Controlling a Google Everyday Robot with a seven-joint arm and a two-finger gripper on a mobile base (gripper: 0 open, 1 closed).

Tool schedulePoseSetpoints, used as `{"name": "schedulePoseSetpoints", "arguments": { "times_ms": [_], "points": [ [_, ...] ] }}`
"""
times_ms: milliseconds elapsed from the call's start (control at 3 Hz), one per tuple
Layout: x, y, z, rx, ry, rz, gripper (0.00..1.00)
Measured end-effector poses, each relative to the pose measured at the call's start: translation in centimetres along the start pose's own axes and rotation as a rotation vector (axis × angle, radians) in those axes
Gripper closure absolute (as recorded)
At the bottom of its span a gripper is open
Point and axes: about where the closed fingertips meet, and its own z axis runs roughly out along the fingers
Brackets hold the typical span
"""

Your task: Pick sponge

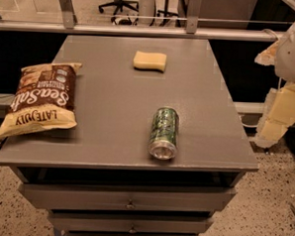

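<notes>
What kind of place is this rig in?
Likely an office: swivel chair behind a railing, drawer cabinet holding the sponge. Gripper hangs right of it.

Office-type workspace. Evidence: a wheeled swivel chair (pixel 117 0) beyond the far edge of the grey desk (pixel 113 103), drawers (pixel 128 198) under its near edge, a metal rail (pixel 142 30) behind, and a speckled hard floor (pixel 262 205). The tool (pixel 279 117) hangs beside the desk's right edge.
</notes>
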Motion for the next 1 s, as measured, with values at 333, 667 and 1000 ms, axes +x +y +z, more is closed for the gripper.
{"name": "schedulePoseSetpoints", "arguments": {
  "times_ms": [333, 667, 1000],
  "points": [
    [0.0, 0.0, 0.0, 0.000, 0.000, 0.000, 0.00],
    [-1.2, -1.1, 1.2, -0.004, -0.043, -0.017, 0.00],
    [-4.4, -4.4, 4.4, -0.017, -0.138, -0.046, 0.00]
  ]
}}
